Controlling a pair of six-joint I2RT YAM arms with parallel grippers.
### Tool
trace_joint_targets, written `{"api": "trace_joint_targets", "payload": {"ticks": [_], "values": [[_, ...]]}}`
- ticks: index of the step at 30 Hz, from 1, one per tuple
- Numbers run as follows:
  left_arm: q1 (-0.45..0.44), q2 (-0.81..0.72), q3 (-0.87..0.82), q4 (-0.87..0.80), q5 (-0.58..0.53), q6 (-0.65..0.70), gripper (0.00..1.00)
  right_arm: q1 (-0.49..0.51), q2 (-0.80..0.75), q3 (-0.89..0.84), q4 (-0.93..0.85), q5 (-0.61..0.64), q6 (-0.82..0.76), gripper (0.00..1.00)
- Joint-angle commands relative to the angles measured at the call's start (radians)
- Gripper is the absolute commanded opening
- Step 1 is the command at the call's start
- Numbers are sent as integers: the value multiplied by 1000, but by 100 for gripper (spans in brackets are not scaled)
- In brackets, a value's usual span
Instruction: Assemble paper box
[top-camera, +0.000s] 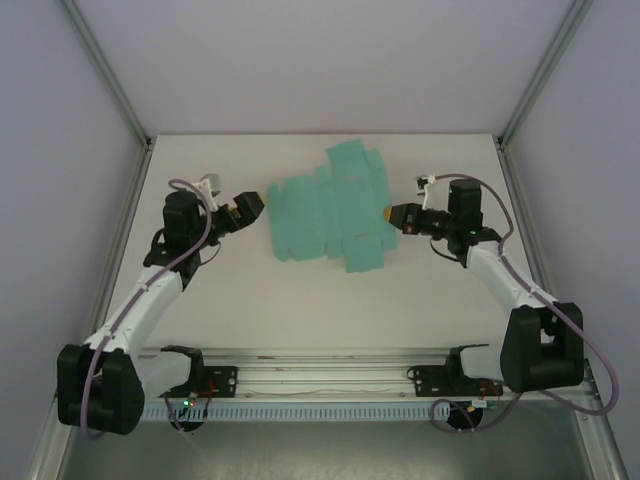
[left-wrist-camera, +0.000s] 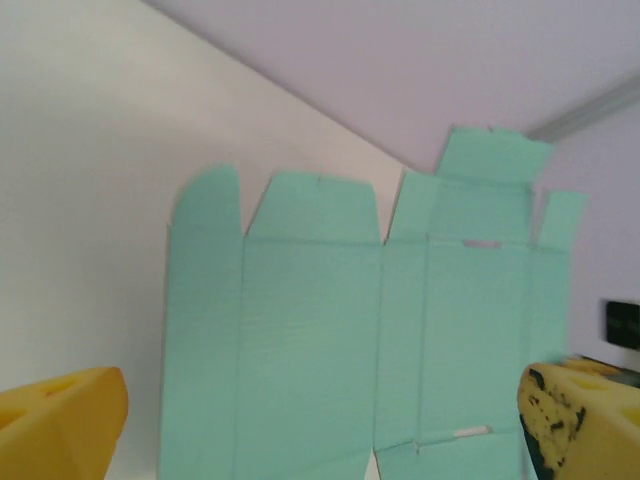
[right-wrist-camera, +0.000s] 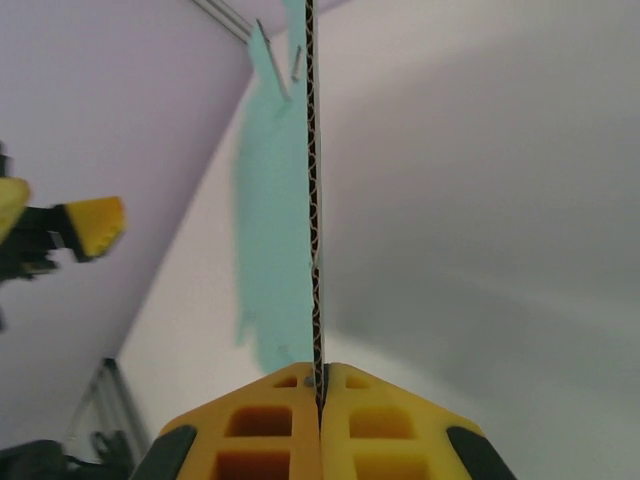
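Note:
The paper box (top-camera: 325, 215) is a flat teal die-cut sheet with flaps and creases, held spread in the air above the middle of the white table (top-camera: 300, 300). My left gripper (top-camera: 250, 208) sits at the sheet's left edge and is open. In the left wrist view its yellow fingers (left-wrist-camera: 60, 425) stand wide apart on either side of the sheet (left-wrist-camera: 330, 330), with nothing held. My right gripper (top-camera: 390, 214) is at the sheet's right edge. There the yellow jaws (right-wrist-camera: 320, 378) are shut on the card (right-wrist-camera: 275, 250), seen edge-on and running straight away from the fingertips.
Pale enclosure walls and slanted metal posts (top-camera: 110, 80) bound the table on three sides. A metal rail (top-camera: 320, 380) with the arm bases runs along the near edge. The left gripper's yellow fingertip (right-wrist-camera: 95, 225) appears across the sheet in the right wrist view.

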Motion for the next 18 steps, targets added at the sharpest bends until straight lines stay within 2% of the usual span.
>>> {"api": "trace_joint_targets", "payload": {"ticks": [1, 5, 8, 10, 12, 14, 18], "values": [[-2, -41, -26, -191, -201, 88, 100, 15, 56, 52, -85, 124, -191, 0], [-3, -60, -73, -171, -183, 82, 100, 50, 155, 153, -220, 206, -402, 1], [-3, -55, -81, -164, -184, 81, 100, 127, 222, 241, -324, 384, -603, 3], [-3, -46, -78, -155, -181, 81, 100, 196, 266, 276, -335, 556, -726, 3], [-3, -28, -74, -138, -176, 80, 100, 261, 304, 293, -297, 723, -819, 2], [-3, 0, -56, -134, -171, 85, 100, 305, 331, 287, -230, 833, -912, 2], [-2, 89, -1, -99, -113, 94, 100, 357, 348, 201, 40, 905, -1087, 1]]}}
